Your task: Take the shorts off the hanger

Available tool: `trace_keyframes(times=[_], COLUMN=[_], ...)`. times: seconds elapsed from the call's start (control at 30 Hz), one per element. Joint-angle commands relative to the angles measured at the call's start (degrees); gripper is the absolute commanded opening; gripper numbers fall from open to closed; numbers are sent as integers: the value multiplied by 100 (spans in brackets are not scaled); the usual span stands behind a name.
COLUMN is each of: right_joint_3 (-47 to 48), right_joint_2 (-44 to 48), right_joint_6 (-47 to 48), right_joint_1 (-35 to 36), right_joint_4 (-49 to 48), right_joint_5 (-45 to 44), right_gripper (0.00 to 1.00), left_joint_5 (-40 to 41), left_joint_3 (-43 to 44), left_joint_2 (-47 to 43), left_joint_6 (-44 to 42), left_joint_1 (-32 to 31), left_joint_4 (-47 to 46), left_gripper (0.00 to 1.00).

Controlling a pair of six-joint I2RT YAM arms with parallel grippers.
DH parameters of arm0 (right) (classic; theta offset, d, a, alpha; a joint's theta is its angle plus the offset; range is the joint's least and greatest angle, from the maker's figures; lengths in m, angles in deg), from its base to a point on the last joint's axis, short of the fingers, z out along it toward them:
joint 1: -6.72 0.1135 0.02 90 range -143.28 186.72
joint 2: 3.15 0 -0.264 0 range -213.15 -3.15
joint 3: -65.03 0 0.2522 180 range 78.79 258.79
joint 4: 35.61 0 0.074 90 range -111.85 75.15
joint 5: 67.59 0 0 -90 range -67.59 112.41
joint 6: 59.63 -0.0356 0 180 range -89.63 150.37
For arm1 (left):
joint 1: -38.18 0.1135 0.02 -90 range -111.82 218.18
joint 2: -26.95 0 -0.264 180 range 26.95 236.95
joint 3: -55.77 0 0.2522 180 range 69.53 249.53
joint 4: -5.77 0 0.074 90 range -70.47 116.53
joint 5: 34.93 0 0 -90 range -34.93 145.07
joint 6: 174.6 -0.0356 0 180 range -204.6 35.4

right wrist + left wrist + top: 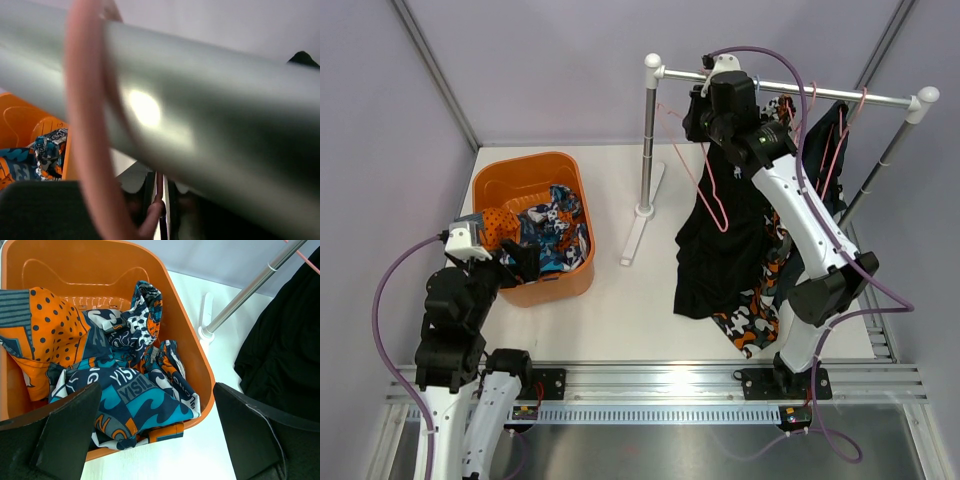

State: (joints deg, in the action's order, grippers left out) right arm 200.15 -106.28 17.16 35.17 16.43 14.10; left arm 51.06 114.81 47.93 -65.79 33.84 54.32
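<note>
Left pincer (156,390) gapes over bin (520,170) on white table (620,310); right pincer (718,78), state unclear; lilac walls (540,70).

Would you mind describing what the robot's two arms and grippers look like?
The left arm and right arm share one build: smooth white link shells between chunky black joint housings. A purple cable loops loosely alongside each. The left gripper has broad, matte black wedge fingers.
</note>
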Motion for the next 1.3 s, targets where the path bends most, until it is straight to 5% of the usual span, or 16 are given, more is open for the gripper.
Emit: trace_keyframes(times=[0.0, 0.17, 0.37, 0.57, 0.83, 1.27], right_joint_3=[-244, -175, 90, -401, -1281, -1045], right_joint_2=[355, 758, 1180, 2040, 3062, 2131], right_joint_6=[-111, -243, -322, -419, -138, 214], right_joint_1=[38, 38, 38, 29, 29, -111], right_joint_4=[13, 118, 478, 444, 355, 285], right_joint_5=[58, 251, 453, 419, -1224, -1735], right_gripper=[23, 45, 56, 61, 66, 69], left_joint_5=[120, 137, 137, 94, 85, 128], left_joint_3=[-54, -63, -72, -80, -98, -98], left_joint_2=[-120, -129, -67, -32, 30, 126], left_joint_6=[-114, -114, -114, -123, -123, -132], left_joint_1=[-41, -50, -58, -58, -155, -225], left_joint_4=[-51, -42, -51, -51, -60, -42], left_gripper=[99, 99, 99, 99, 99, 99])
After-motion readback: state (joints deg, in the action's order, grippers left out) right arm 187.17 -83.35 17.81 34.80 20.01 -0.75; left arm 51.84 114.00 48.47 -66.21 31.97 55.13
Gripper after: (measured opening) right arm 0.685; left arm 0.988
